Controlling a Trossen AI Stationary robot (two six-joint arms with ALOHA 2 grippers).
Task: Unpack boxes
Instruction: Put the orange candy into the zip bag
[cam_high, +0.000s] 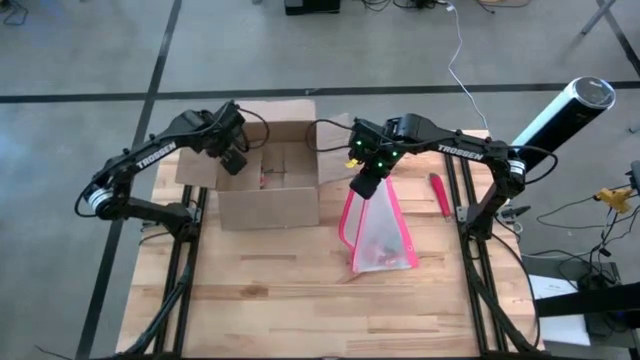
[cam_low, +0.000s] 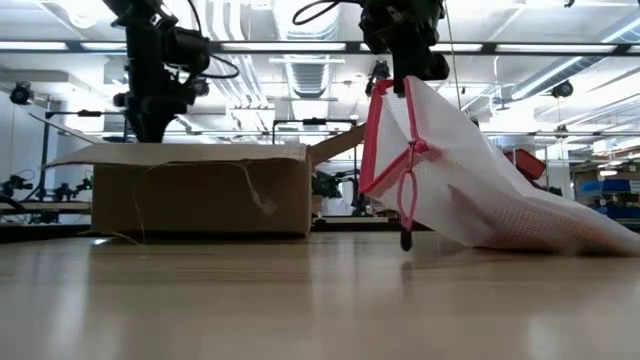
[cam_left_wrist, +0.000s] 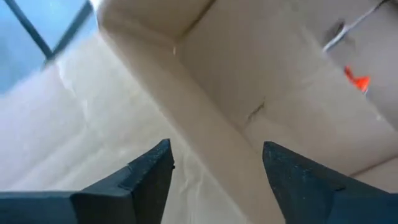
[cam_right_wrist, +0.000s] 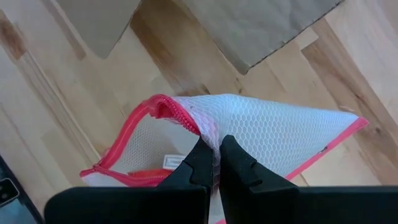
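The left gripper (cam_high: 236, 160), fingers spread, hangs in the open cardboard box (cam_high: 268, 200); the right gripper (cam_high: 366, 184) pinches the mesh pouch (cam_high: 382, 235) right of it on the bench (cam_high: 300, 300).

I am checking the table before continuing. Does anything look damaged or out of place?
Little stands out. The cardboard box has a loose strip of tape dangling on its front wall. The right gripper holds the pink-edged pouch up by one edge, its far end resting on the table. The left gripper hangs open over the box.
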